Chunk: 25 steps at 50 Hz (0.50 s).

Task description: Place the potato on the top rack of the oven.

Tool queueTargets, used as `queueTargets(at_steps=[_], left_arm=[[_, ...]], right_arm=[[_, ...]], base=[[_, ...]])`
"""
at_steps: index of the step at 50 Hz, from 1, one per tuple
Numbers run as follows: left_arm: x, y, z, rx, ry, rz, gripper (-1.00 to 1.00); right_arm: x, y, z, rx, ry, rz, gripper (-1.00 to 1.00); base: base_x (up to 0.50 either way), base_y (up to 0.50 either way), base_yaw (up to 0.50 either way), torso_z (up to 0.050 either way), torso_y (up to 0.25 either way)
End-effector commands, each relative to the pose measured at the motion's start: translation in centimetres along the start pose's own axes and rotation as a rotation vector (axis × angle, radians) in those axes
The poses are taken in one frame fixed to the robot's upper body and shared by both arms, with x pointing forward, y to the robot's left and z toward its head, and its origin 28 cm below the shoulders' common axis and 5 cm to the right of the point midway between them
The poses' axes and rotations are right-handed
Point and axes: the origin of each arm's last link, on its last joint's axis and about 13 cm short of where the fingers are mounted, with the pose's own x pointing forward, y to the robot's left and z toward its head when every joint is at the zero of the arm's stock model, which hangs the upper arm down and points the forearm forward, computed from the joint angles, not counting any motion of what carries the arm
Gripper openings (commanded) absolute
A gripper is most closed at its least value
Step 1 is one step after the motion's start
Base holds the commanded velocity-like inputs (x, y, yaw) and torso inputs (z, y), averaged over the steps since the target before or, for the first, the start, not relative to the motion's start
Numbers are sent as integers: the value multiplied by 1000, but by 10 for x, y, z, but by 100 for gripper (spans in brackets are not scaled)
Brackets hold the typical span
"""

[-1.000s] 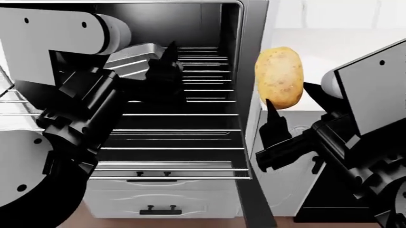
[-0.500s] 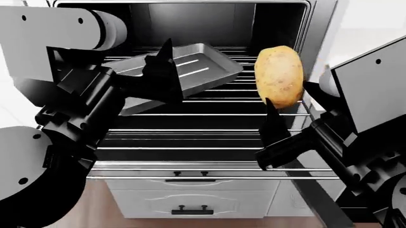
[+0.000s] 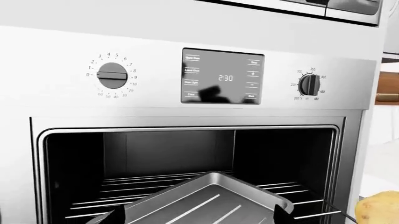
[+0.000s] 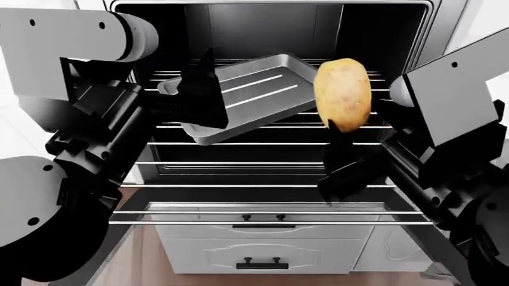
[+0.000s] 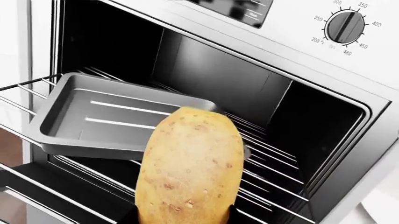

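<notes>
The tan speckled potato (image 4: 342, 92) (image 5: 190, 168) (image 3: 380, 210) stands upright in my right gripper (image 4: 358, 125) (image 5: 185, 215), which is shut on its lower part. It hangs in front of the right half of the open oven (image 4: 238, 30) (image 3: 187, 154), just right of a grey baking tray (image 4: 254, 89) (image 5: 106, 116) (image 3: 212, 200). The tray lies skewed on the top rack (image 3: 305, 186) (image 5: 274, 158). My left gripper (image 4: 205, 98) (image 3: 199, 217) is open at the tray's near left corner, fingertips wide apart.
Lower wire racks (image 4: 263, 186) stick out of the cavity toward me, below both grippers. White drawers with black handles (image 4: 263, 262) sit under the oven. Above the cavity are a display panel (image 3: 223, 77) and two knobs (image 3: 112, 74) (image 3: 309, 85).
The view has swung, so the oven now sits centred instead of off to the left. The potato stays in the right gripper and now fronts the cavity. More of the tray shows.
</notes>
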Motion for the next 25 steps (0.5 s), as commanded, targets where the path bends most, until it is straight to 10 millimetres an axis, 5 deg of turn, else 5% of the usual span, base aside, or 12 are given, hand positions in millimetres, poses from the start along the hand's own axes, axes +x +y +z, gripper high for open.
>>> queueTargets(at_steps=[1, 25], left_arm=[[1, 0, -1, 2, 0, -1, 100], [6, 1, -5, -7, 11, 6, 100]], right_arm=[[22, -14, 4, 42, 32, 44, -100], [99, -35, 29, 27, 113, 165, -100]], base=[[0, 0, 0, 0, 0], [0, 0, 0, 0, 0]])
